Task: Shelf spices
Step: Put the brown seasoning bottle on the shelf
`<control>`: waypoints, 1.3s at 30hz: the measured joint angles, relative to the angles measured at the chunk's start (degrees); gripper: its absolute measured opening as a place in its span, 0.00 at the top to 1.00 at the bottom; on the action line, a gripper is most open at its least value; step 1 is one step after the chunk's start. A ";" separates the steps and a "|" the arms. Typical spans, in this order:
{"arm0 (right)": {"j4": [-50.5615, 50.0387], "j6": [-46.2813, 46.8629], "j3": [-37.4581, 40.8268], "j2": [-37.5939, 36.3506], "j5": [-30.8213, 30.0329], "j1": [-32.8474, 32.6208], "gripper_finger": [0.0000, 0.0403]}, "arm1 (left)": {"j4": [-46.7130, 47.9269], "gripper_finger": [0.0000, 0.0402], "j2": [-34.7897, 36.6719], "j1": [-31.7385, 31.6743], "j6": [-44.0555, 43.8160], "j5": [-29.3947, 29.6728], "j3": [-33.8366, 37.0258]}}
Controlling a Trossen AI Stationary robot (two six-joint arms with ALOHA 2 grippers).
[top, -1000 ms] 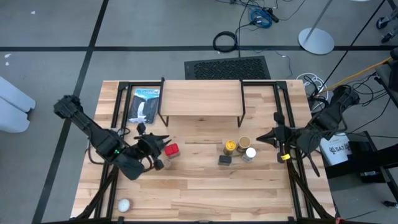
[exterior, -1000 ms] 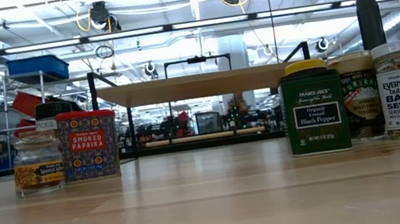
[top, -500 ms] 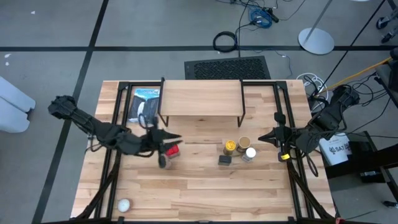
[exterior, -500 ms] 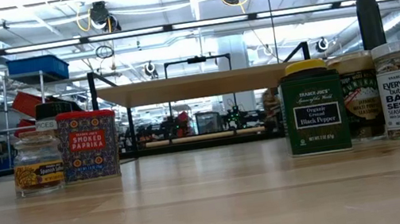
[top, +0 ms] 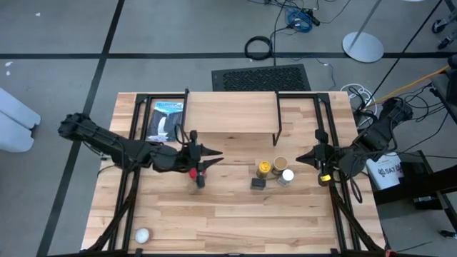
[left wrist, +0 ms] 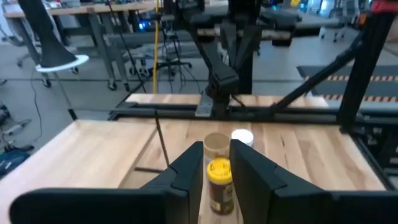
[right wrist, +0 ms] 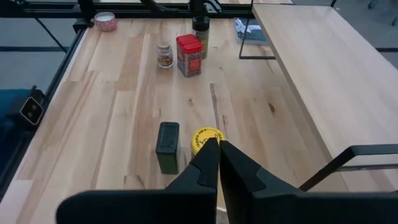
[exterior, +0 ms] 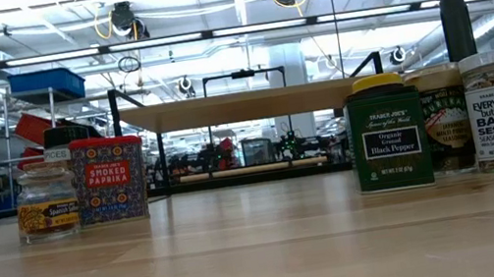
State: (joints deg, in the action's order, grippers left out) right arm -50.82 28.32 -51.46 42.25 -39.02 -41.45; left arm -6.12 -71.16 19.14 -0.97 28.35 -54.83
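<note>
The shelf (top: pixel 232 113) stands at the table's far middle with its plank bare. The red tin (exterior: pixel 109 178), a small jar (exterior: pixel 45 202) and a dark-lidded jar (right wrist: pixel 200 28) stand left of centre. The black tin (top: pixel 258 184), yellow-lidded jar (top: pixel 264 168), tan-lidded jar (top: pixel 280 163) and white-lidded jar (top: pixel 287 175) stand right of centre. My left gripper (top: pixel 213 155) hangs above the red tin (top: pixel 202 170), nearly level, pointing at the right group. It is open a little (left wrist: pixel 216 147) and holds nothing. My right gripper (top: pixel 300 157) waits shut (right wrist: pixel 217 144) above the table, right of that group.
A flat blue-and-black package (top: pixel 166 120) lies left of the shelf. A small white-lidded round tin sits near the front left corner. Bare tabletop (top: pixel 235 214) stretches along the near side. Black frame rails (top: pixel 323 121) run along both table sides.
My left gripper has swung toward the table's right edge, from beside the red tin to above it. It has tipped up from slanting downward to nearly level, facing the right group. Its fingers keep the same small gap. No spice has moved.
</note>
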 joint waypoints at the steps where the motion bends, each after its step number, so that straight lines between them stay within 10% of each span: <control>1: 0.12 -0.02 0.00 0.20 -0.23 0.00 1.00 | 0.66 0.78 -0.02 0.00 -0.04 -0.15 0.00; 12: 1.26 -0.36 0.00 2.54 -1.45 0.66 1.00 | 8.08 0.78 0.14 0.22 -4.38 -4.80 -0.02; 31: 2.83 -0.75 0.01 6.60 2.94 0.66 1.00 | 34.71 0.78 2.90 9.38 -41.81 -11.93 -0.04; 39: 2.76 -1.14 0.02 6.65 2.90 0.66 1.00 | 35.80 0.78 1.26 15.08 -47.52 -7.05 -0.04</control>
State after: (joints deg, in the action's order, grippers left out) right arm -48.05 27.18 -51.44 48.90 -36.12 -40.80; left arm 29.68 -69.90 34.22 -48.49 21.30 -54.87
